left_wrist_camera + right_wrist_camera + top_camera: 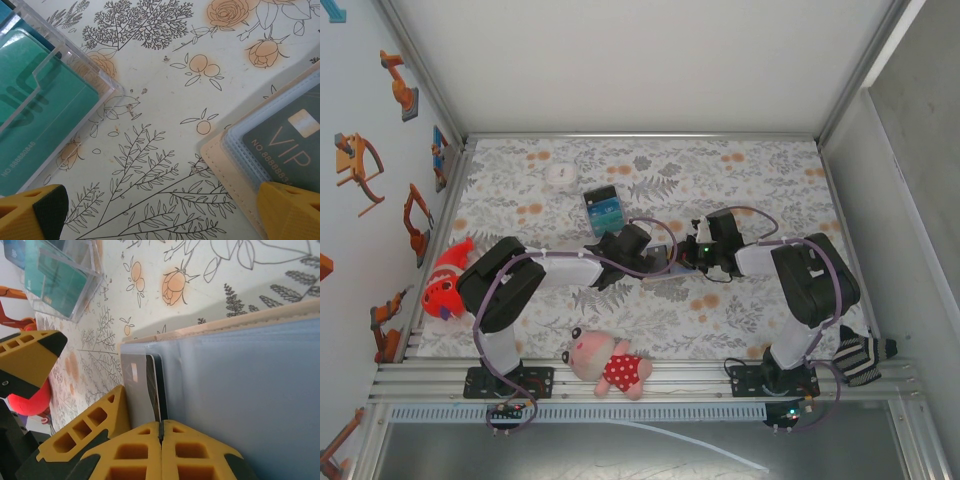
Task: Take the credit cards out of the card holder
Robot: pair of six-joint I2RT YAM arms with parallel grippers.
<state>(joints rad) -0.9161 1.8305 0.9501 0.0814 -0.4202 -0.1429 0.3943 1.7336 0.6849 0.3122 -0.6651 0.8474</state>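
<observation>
Top external view is showing the card holder (670, 283) lying open near the middle of the table (760, 170). The left tool (656, 264) is sitting at 9 o'clock of it and the right tool (692, 262) at 3 o'clock. A clear box (603, 210) of cards is standing at about 11 o'clock.

Left wrist view is showing the left tool (160, 215) standing wide open and holding nothing. One finger is over the holder's tan corner (220, 160).

Right wrist view is showing the right tool (161, 426) squeezing shut on the edge of a dark card (158, 385). That card is sticking out of the holder's blue-grey pocket (240, 405).
</observation>
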